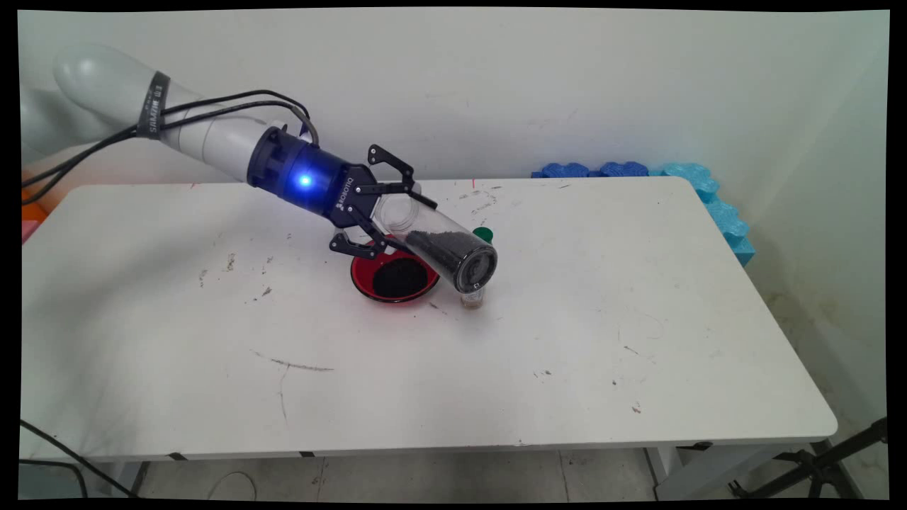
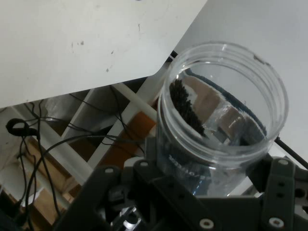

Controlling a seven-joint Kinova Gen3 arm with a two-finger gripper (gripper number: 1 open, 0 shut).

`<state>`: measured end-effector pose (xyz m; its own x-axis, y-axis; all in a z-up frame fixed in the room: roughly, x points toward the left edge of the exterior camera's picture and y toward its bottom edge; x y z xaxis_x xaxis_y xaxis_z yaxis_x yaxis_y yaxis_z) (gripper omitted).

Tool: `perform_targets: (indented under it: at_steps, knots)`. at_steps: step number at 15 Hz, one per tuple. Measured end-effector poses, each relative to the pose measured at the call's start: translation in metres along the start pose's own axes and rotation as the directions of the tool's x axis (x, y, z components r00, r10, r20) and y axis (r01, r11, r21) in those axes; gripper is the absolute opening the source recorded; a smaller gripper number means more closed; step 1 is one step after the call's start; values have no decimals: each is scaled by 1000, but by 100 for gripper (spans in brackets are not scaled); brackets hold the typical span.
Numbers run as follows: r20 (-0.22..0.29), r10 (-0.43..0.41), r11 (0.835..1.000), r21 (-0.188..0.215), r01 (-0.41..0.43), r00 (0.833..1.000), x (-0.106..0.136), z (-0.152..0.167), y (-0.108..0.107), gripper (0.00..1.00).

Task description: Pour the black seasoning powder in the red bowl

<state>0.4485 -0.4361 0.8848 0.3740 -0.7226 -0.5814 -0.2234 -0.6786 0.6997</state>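
My gripper [image 1: 400, 216] is shut on a clear plastic jar [image 1: 446, 251] and holds it tilted above the table [image 1: 567, 340]. The jar's base points down to the right, and black grains lie in that lower end. In the hand view the jar's [image 2: 221, 110] open mouth faces the camera, with grains clinging inside, and the gripper [image 2: 211, 185] clasps it from both sides. Just below and left of the jar stands a red bowl [image 1: 361, 280] holding a heap of black grains. The jar's base hangs past the bowl's right rim.
A small clear vial [image 1: 473, 299] stands right of the bowl, under the jar's base. A green-capped thing [image 1: 484, 233] peeks out behind the jar. Blue foam pieces [image 1: 708, 191] line the table's far right corner. Orange stuff [image 1: 32, 209] lies off the left edge.
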Motion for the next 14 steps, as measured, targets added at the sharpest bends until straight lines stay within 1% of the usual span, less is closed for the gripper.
perform_targets:
  at_steps: [14]
  knots:
    - [22,-96,995,-25,97,995,27,0,-9,0]
